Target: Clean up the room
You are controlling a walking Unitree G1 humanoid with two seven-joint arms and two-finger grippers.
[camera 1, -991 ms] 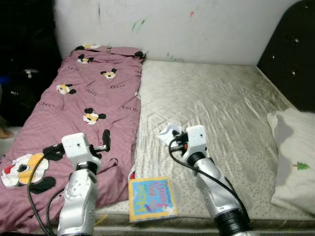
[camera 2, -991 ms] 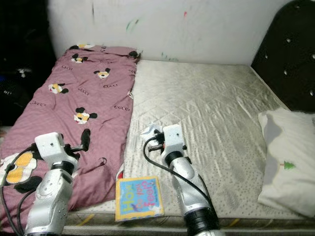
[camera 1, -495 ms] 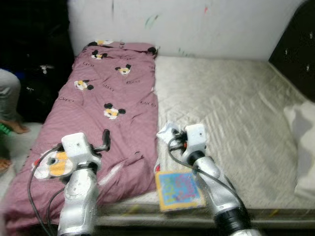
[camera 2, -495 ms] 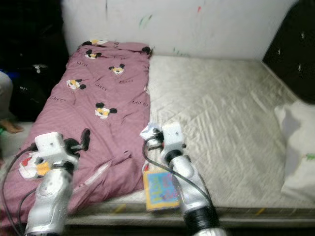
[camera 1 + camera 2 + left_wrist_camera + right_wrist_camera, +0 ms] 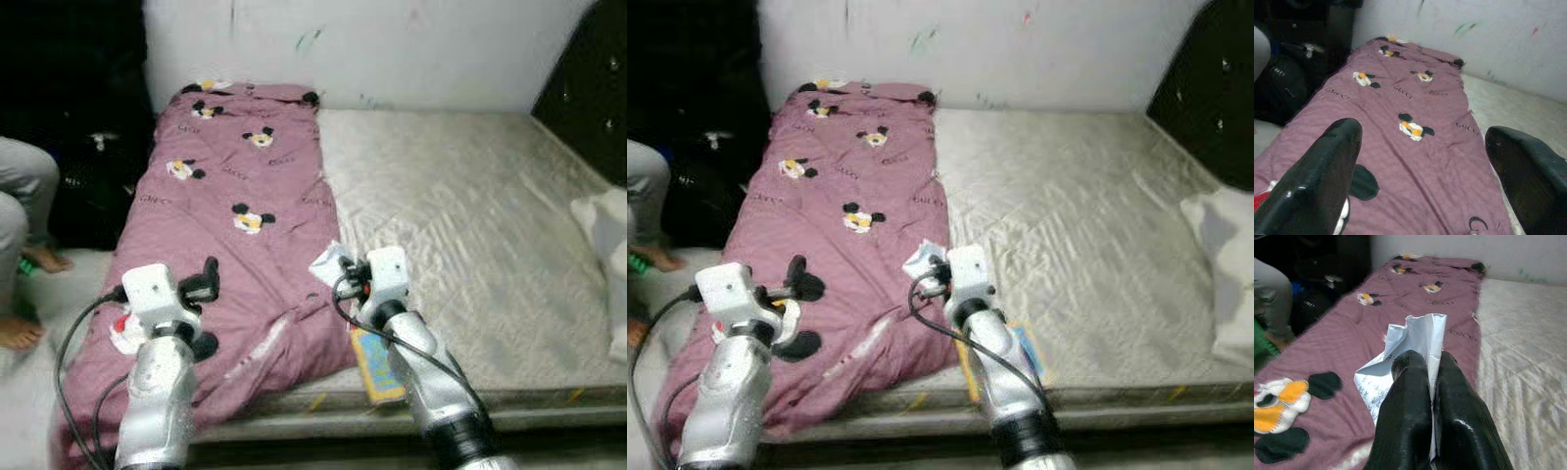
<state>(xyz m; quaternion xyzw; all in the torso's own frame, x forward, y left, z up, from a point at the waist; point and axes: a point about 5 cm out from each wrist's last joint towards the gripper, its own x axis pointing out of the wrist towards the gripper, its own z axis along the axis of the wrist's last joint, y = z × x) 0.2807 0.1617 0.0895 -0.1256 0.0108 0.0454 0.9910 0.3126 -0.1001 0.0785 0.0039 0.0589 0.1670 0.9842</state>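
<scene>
- your right gripper pinches a crumpled white paper, its lower part hidden behind the fingers.
- your left gripper gapes wide above the pink blanket.
- at 5 o'clock, a book lies half hidden under your right arm.

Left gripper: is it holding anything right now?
No. In the left wrist view the left gripper has its two black fingers spread wide apart, with nothing between them but the pink blanket beyond.

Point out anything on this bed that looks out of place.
A book lies at the mattress front edge, partly under the pink blanket. The right pincer pinches a crumpled paper.
</scene>
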